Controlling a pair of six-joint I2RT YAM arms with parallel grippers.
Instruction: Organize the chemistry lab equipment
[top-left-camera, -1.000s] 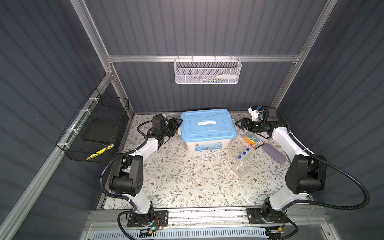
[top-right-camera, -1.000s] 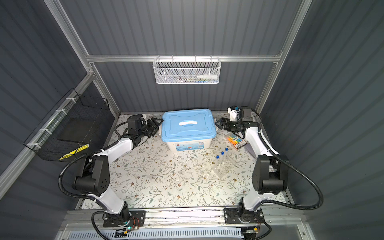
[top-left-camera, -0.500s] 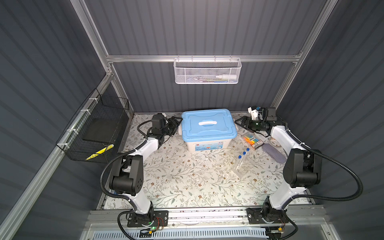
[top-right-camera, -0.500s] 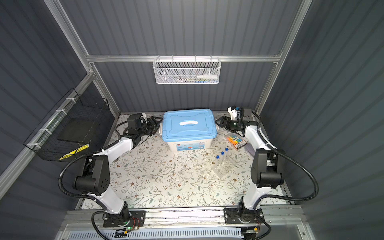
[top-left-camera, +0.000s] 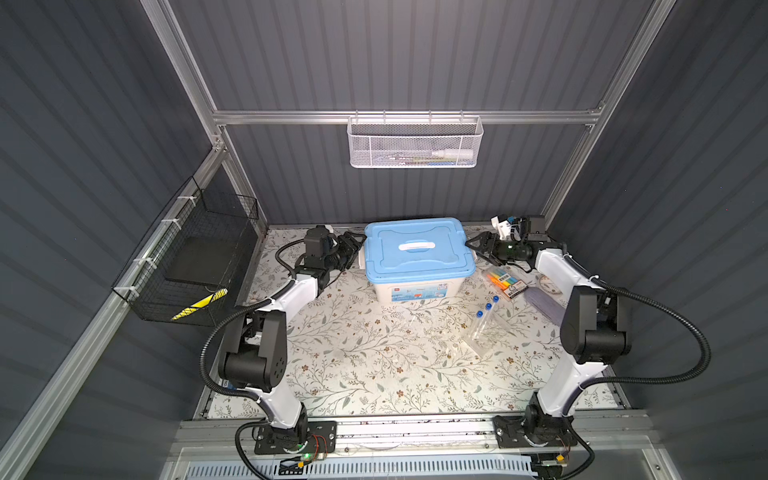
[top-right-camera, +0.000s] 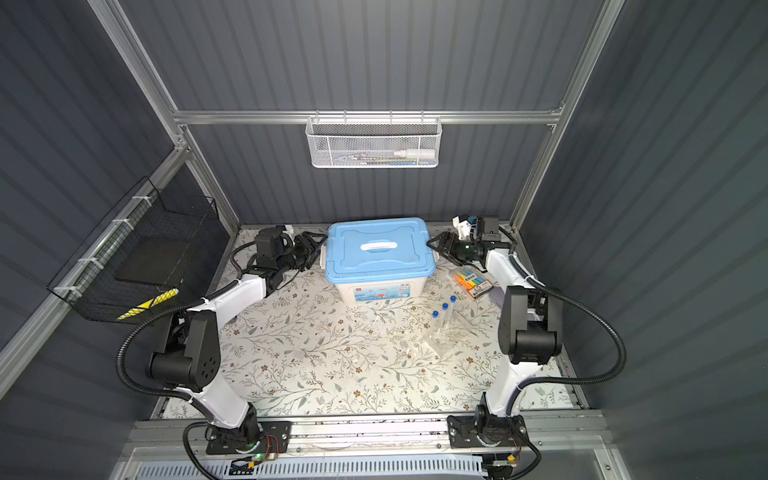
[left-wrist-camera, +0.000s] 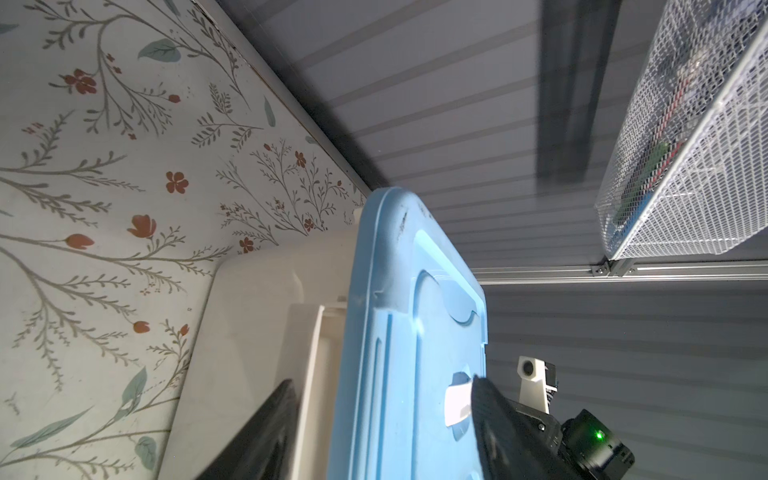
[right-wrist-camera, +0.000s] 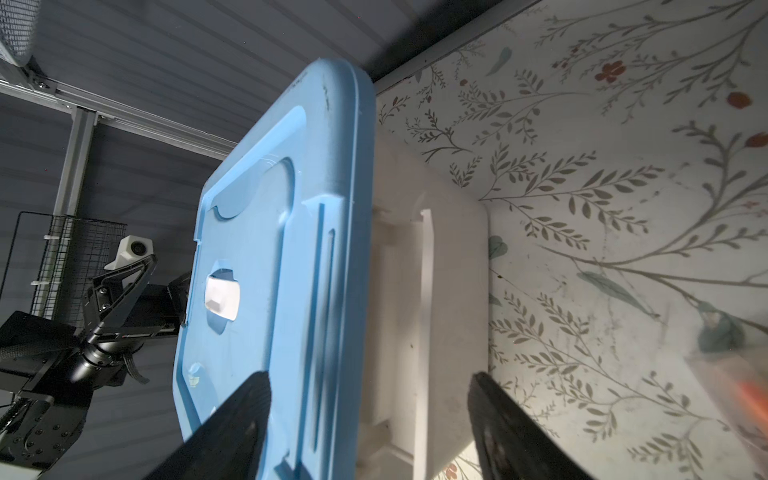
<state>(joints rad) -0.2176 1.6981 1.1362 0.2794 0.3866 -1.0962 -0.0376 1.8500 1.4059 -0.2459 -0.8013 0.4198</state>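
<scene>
Starting at the left end effector (top-left-camera: 354, 249): spread wide, pinching nothing, set at the left short end of the box (top-left-camera: 415, 286). In the left wrist view, astride the rim of the blue lid (left-wrist-camera: 399, 332), with one finger over the lid top and one down beside the white latch (left-wrist-camera: 309, 353); touching or just clear, impossible to tell.

Same on the far side: right end effector (top-left-camera: 482, 248) likewise spread and empty, astride the lid rim and the latch (right-wrist-camera: 419, 299) there. Facing each other along the box's long axis, lying left to right between them, each nearest to its own end.

Probably a two-armed lid release, so turning on each latch sitting squarely inside the gap before any squeeze or pull.

Further out, on the desk (top-left-camera: 353, 353), in front of the box and toward its right: three tubes (top-left-camera: 483, 318) lying flat at a clear rack (top-left-camera: 484, 340), caps toward the markers (top-left-camera: 505, 283), long axes running roughly front to back. Well apart from both end effectors, nearer the right arm.
</scene>
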